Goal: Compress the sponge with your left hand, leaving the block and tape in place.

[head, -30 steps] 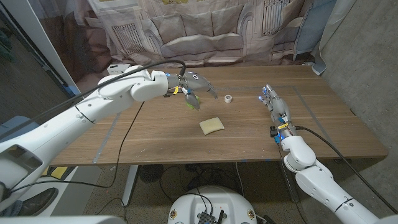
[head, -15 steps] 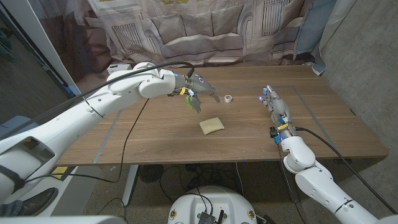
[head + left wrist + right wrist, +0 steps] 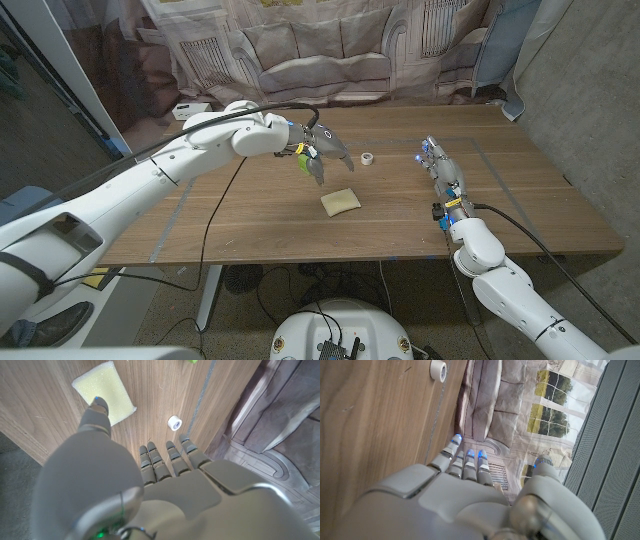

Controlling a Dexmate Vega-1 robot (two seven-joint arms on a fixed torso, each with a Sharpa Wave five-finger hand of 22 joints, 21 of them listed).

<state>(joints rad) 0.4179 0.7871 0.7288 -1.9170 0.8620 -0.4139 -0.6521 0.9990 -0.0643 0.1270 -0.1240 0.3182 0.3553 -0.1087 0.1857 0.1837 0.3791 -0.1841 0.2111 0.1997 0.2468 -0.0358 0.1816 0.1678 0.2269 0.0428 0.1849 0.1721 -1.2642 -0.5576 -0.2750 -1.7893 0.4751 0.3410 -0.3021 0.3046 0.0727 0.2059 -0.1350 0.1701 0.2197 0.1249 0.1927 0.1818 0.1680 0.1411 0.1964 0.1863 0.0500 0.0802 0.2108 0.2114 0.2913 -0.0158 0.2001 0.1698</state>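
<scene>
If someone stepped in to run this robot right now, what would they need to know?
Left hand: open, holding nothing, raised over the table just behind the sponge.
Right hand: open, holding nothing, at the table's right side.
Sponge: lying untouched on the wooden table, near the front middle.
Tape: small white roll behind the sponge, standing apart from it.
Block: green piece, partly hidden by the left hand.
Done: nothing pressed yet.
Left: bring the left hand down onto the sponge and squeeze it, without touching the tape or block.
</scene>
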